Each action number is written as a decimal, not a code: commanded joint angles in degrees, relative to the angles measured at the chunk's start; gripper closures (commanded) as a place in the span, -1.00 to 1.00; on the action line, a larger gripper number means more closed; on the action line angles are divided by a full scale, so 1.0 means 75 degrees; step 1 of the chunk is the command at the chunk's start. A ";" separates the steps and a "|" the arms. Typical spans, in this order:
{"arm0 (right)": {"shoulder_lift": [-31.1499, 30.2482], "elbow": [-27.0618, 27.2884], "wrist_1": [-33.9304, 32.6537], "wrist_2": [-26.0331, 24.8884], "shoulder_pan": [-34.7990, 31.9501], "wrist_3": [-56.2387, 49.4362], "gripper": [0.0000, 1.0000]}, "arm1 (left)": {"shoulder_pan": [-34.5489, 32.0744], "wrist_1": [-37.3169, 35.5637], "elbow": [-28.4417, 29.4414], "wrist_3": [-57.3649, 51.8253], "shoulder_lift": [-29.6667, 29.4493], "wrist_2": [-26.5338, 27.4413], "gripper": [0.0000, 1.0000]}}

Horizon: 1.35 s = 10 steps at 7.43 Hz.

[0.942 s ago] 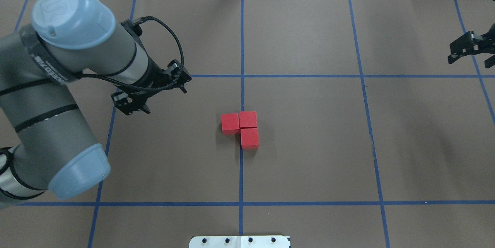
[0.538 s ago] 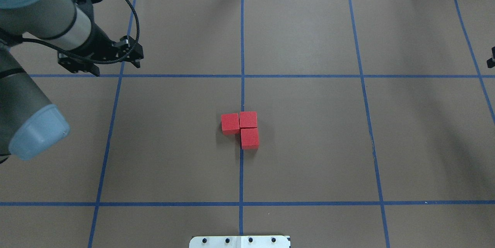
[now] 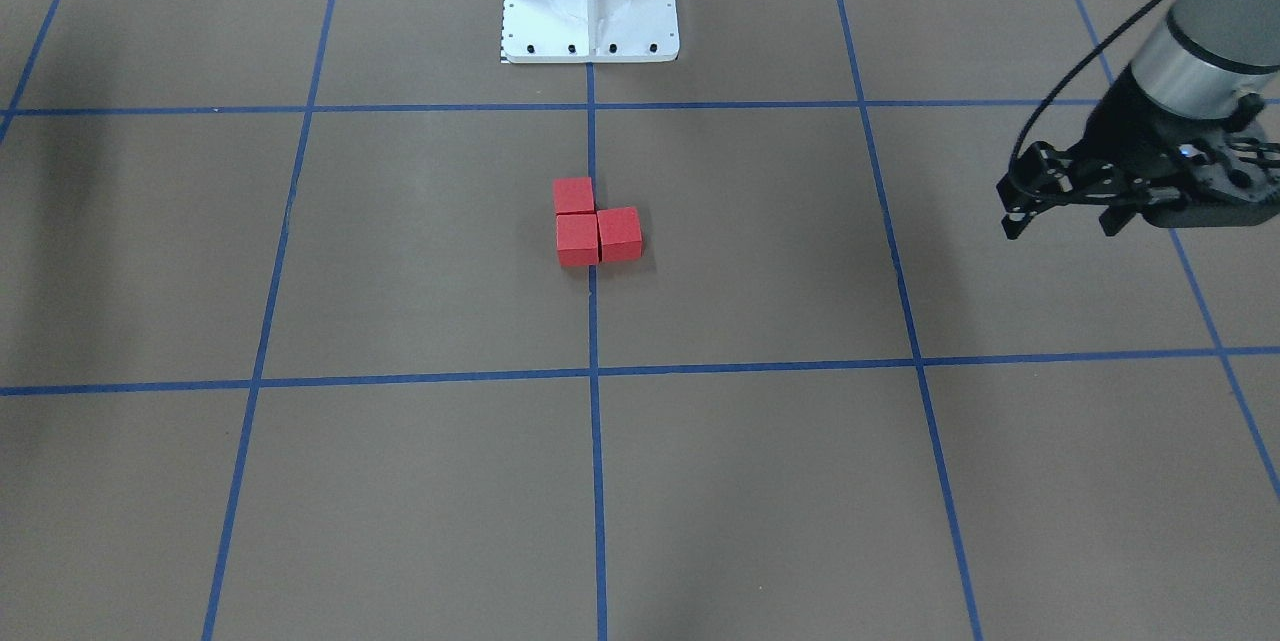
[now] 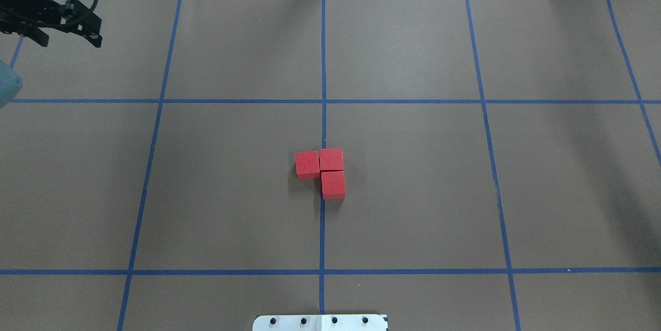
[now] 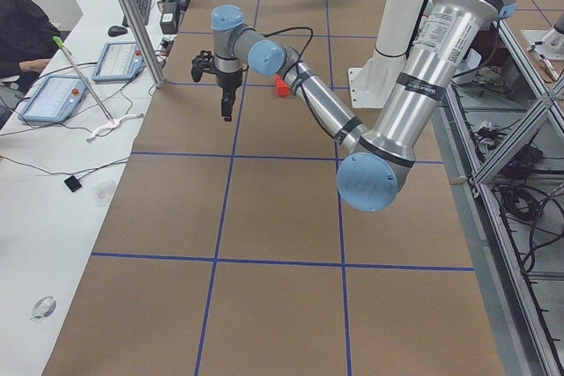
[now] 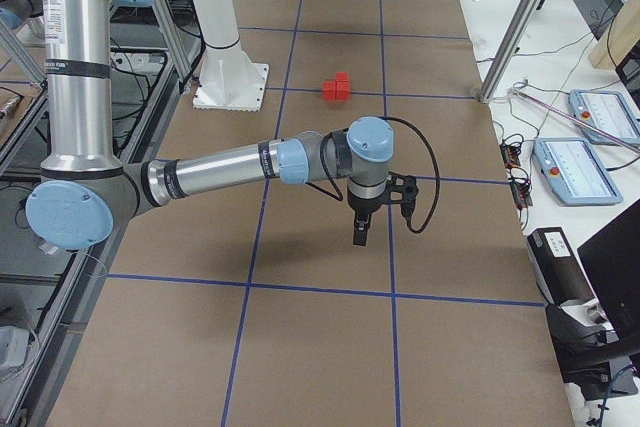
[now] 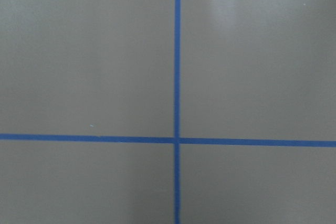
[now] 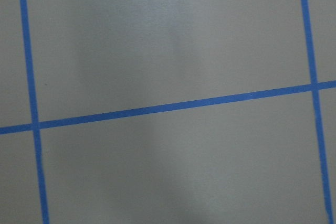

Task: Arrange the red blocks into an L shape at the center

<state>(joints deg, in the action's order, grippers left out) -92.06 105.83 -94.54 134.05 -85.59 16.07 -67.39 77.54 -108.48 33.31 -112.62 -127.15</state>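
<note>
Three red blocks [image 4: 331, 160] lie pressed together in an L on the brown paper at the center [image 4: 323, 129], across the middle blue tape line. In the front-facing view the red blocks [image 3: 578, 239] sit just in front of the base. My left gripper [image 4: 69, 40] hangs open and empty far off at the back left corner; the front-facing view shows this left gripper [image 3: 1060, 227] at its right edge. Only the right side view shows my right gripper [image 6: 359, 235], pointing down over bare paper, open and empty. Both wrist views hold just paper and tape.
The white robot base [image 3: 590, 11] stands at the table's near-robot edge. Blue tape grid lines cross the paper. Side benches carry tablets [image 5: 53, 99] and cables, with a person's arm [image 5: 22, 28] at one. An aluminium post [image 6: 520, 22] rises near the far edge.
My left gripper has pulled away from beside the blocks to the far back left corner. The right gripper has slid out of the overhead view. The blocks have not moved.
</note>
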 commanded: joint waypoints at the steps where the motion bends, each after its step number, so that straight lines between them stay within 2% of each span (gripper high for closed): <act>1: -0.0007 -0.0048 -0.0015 -0.0060 -0.0037 -0.0173 -1.00 | -0.1134 -0.0002 0.0958 -0.2110 0.0238 -0.0693 -1.00; 3: -0.0019 -0.0060 -0.0039 -0.0165 -0.0037 -0.0185 -1.00 | -0.2073 -0.0014 0.1454 -0.3710 0.0764 -0.0835 -1.00; 4: -0.0030 -0.0315 -0.0004 -0.0526 -0.0037 -0.0452 -1.00 | -0.2425 -0.0025 0.1688 -0.3727 0.0905 -0.1149 -1.00; 5: -0.0007 -0.0584 -0.0004 -0.0495 -0.0037 -0.0872 -1.00 | -0.2707 -0.0002 0.1888 -0.3808 0.1046 -0.1268 -1.00; 7: 0.0121 -0.0774 -0.0015 -0.0436 -0.0037 -0.0877 -1.00 | -0.3049 0.0208 0.1959 -0.4988 0.1725 -0.1351 -1.00; 8: 0.0133 -0.0786 -0.0039 -0.0436 -0.0037 -0.0830 -1.00 | -0.3154 0.0464 0.1902 -0.5027 0.2249 -0.1363 -1.00; 9: 0.0134 -0.0774 -0.0051 -0.0273 -0.0037 -0.0807 -1.00 | -0.3260 0.1267 0.1809 -0.4912 0.2799 -0.1363 -1.00; 10: 0.0122 -0.0774 -0.0074 -0.0016 -0.0037 -0.0806 -1.00 | -0.3261 0.1333 0.1727 -0.4667 0.2944 -0.1363 -1.00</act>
<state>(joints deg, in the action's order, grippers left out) -91.11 100.05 -94.91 132.01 -85.87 9.93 -91.42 84.90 -94.81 -3.14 -93.31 -137.34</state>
